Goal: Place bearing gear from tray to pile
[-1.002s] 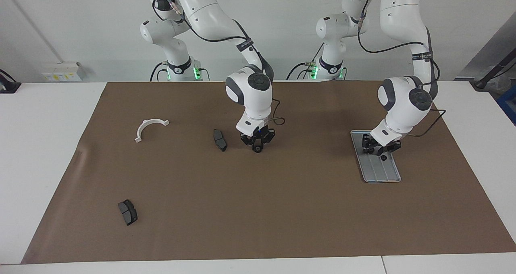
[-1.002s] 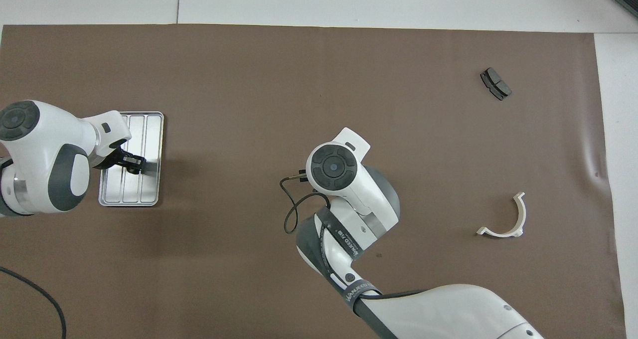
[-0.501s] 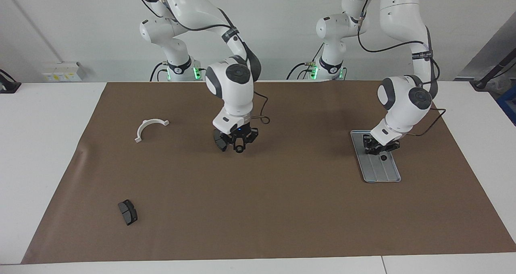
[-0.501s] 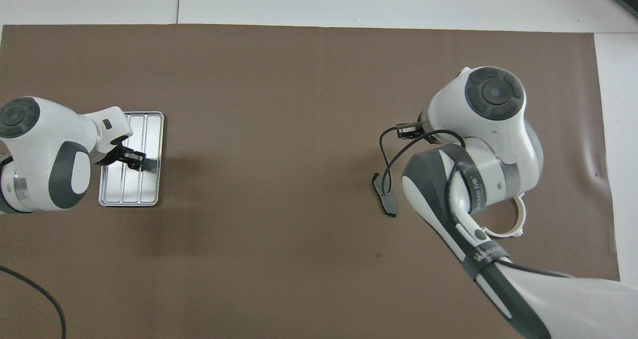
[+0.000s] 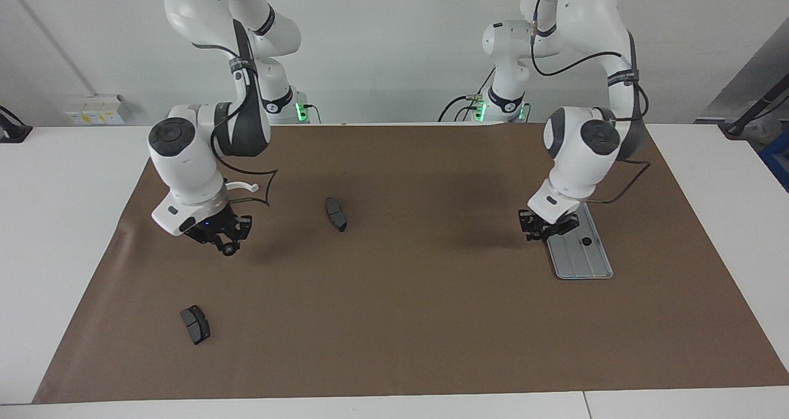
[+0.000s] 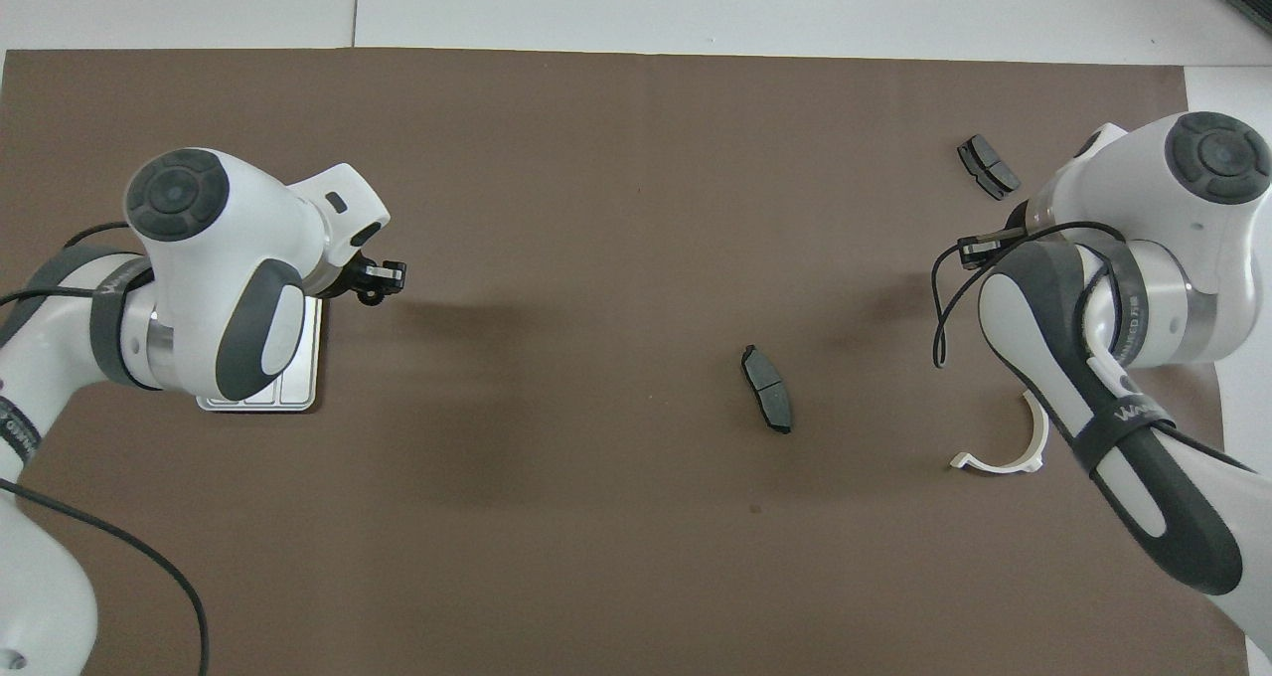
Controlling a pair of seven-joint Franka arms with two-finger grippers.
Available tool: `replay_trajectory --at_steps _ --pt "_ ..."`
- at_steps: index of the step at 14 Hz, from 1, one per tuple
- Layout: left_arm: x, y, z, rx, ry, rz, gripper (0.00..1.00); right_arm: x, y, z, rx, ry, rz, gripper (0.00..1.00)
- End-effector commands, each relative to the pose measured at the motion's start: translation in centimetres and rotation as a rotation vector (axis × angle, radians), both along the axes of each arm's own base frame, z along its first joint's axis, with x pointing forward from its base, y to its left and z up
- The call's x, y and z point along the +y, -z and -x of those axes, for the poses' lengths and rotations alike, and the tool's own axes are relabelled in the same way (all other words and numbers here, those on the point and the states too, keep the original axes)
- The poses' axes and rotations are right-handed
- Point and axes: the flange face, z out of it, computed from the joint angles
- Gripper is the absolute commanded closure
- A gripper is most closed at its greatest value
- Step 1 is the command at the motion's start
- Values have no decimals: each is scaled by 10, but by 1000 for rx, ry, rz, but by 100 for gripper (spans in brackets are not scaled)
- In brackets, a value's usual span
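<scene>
I have the left tool (image 5: 545, 231) hanging over the rim of the tray (image 5: 582, 265) on the side toward the desk's middle. I cannot tell whether it is apart or together. The bearing gear (image 5: 586, 241) lies flat in the tray, a short way from that tool toward the left arm's end of the desk and slightly farther from the robots. The tray's long axis runs roughly away from the robots. The left arm is plainly the nearer one, and I judge nothing stands in its way. The right tool (image 5: 225, 243) hangs over the brown mat (image 5: 431, 320) near the white bracket (image 5: 246, 186), apparently holding nothing. Two brake pads (image 5: 336, 214) lie well apart, and I see no pile anywhere.
</scene>
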Motion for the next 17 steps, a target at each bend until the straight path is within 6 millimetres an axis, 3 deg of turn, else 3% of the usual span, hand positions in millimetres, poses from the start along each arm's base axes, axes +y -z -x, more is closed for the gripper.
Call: replay_trajectory --at_steps 1,5,8,9,10,11,12,13,14,15,17 --pt "-67 -14 13 -16 -75 6 99 -15 34 6 -19 8 -15 100" --pt "-176 -15 32 4 -165 86 100 -22 57 5 1 19 -15 100" --pt "-228 -4 45 10 -135 113 100 -27 80 1 -18 51 -39 100" --pt "-237 0 50 12 -120 112 100 -27 80 0 -24 59 -48 94" --pt "-250 14 59 29 -102 104 100 -26 80 0 -21 57 -49 76" --pt "-269 16 70 7 -74 127 100 -27 79 -1 -22 61 -50 21" --pt "-273 18 74 -2 -66 135 100 -27 76 -2 -27 64 -51 0" --pt "-275 15 73 -10 -71 154 79 -25 65 -3 -39 58 -51 0" --pt "-277 14 71 -8 -86 176 32 -19 48 -4 -53 50 -53 0" --pt "-277 13 69 -22 -88 188 0 -15 33 -2 -57 47 -55 0" --pt "-272 12 62 -29 -98 191 0 -5 -2 1 -60 36 -60 0"
